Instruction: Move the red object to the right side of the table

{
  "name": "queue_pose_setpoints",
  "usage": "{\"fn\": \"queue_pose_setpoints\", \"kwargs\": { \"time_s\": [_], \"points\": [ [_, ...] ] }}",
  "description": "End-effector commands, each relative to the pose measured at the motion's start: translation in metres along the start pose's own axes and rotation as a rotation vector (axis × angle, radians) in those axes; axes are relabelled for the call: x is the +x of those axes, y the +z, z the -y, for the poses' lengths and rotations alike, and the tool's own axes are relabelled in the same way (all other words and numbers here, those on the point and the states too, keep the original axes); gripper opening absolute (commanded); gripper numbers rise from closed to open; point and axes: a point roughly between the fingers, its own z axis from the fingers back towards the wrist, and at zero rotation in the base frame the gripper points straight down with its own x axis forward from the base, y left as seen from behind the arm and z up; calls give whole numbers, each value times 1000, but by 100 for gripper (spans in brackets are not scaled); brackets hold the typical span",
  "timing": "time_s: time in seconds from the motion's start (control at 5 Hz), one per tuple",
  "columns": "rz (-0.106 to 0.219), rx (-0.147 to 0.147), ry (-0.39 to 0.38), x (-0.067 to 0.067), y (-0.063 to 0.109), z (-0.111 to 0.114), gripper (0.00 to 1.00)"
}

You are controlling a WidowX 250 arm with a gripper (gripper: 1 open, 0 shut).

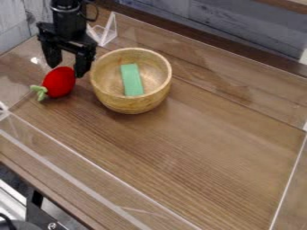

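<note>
Brown wood-grain table (180,153) is filling basically the whole camera view, with low clear plastic walls (288,193) running around the edges and a grey plank-looking wall (228,22) sitting behind it at the top. Only one view to go through, so here goes. Over at the far left of the table the red object (57,82) is lying on the wood, a little round soft toy, and there's a bit of green leafy stuff poking out at its lower left end, down toward the left wall. Right above it the black gripper (66,61) is hanging off the arm, pointing down, with its fingers (84,63) spread wide apart, so it's open and not holding anything. The finger tips are sitting just at the top edge of the toy, but I honestly can't tell if they're touching it or just floating over it. Just to the right of the toy, close but apart from it, a round wooden bowl (103,90) is sitting upright, and it's way bigger than the toy. Inside the bowl a green rectangular block (132,81) is lying flat on the bottom. Rest of the tabletop is stretching out to the right and toward the front.
</note>
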Motion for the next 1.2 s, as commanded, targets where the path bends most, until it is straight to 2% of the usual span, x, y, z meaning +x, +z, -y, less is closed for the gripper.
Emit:
{"fn": "queue_pose_setpoints", "kwargs": {
  "time_s": [0.0,0.2,0.4,0.6,0.8,1.0],
  "points": [
    [42,31,13,10,2,-6,100],
    [35,31,17,12,-8,-3,0],
    [21,24,109,6,-6,3,0],
    [12,12,206,-1,3,9,100],
    [12,3,219,-1,8,6,0],
    [12,-4,227,-1,13,4,0]
  ]
}}
